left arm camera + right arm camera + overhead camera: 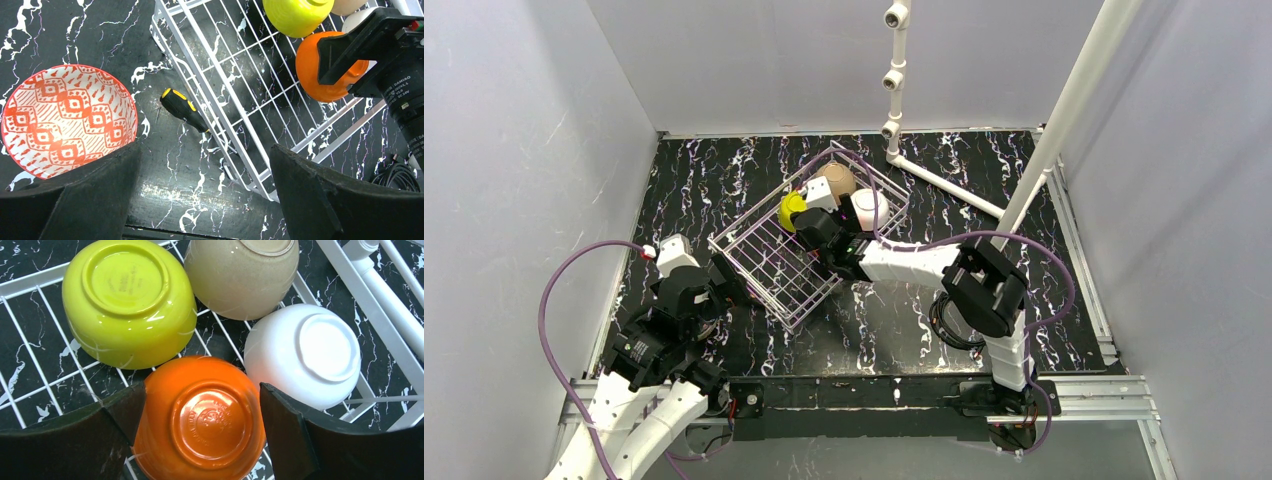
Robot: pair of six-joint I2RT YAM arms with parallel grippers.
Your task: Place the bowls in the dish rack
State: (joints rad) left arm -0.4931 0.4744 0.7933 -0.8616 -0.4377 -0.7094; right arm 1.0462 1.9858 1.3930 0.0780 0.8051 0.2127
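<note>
The dish rack (769,265) sits at an angle mid-table. Inside it, upside down, are a yellow-green bowl (127,300), a tan bowl (240,275), a white bowl (305,355) and an orange bowl (200,440). My right gripper (200,415) is open around the orange bowl, one finger on each side, low over the rack wires. The beige bowl with a red-patterned inside (67,120) stands upright on the table left of the rack. My left gripper (205,190) is open and empty above the table by the rack's near corner (260,185). The blue-and-white bowl is out of view.
A black-and-yellow screwdriver (182,109) lies on the table against the rack's left side. A white pipe frame (944,185) runs behind the rack and up the right. A coiled black cable (397,177) lies right of the rack's near corner.
</note>
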